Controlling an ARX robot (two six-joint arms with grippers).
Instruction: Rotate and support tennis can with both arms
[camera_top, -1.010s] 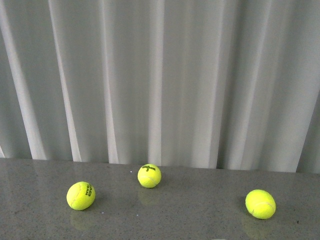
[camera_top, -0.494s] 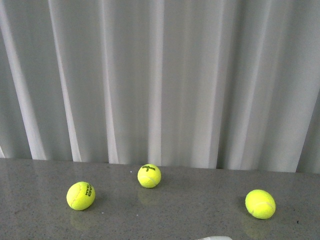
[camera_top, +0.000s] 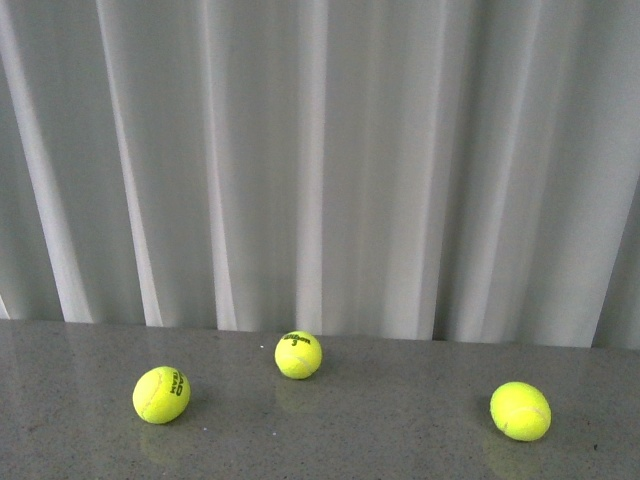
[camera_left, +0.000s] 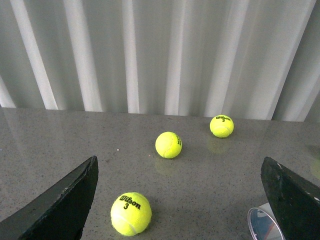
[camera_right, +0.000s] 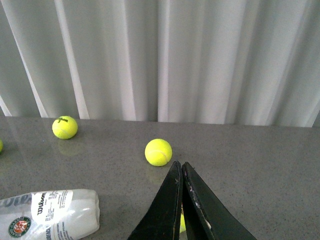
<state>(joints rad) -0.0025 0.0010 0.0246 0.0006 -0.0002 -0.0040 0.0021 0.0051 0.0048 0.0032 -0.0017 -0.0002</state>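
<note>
Seeing left claw (camera_left: 179, 159) spread wide, holding nothing. Right claw (camera_right: 181, 164) pinched tip to tip, nothing gripped as far as can be told. Sliver of yellow low between its fingers, can't tell what. Finding can (camera_right: 50, 212) flat on its side on table (camera_right: 260, 165), off to one side of right claw, near but apart. Silver rim (camera_left: 260, 225) peeking just by one finger of left claw, contact unclear. Not seeing can or either claw in front view, so no overview to check alignment. Main risk, as a guess: rolling. Round tube, slick top; would likely skate off if prodded by the shut right claw before getting a left hold. Second: closing left claw here would probably clip the rim end, not the body, and spin the can out. Third: squeezing the clear wall hard could dent it, or lose it mid-turn through slip. Also loose balls (camera_left: 168, 145) ahead of left claw and another ball (camera_right: 158, 152) just beyond right claw tips. Could knock them with can or arm and foul the swing. Suggest opening right claw and centring both on the body first.
</note>
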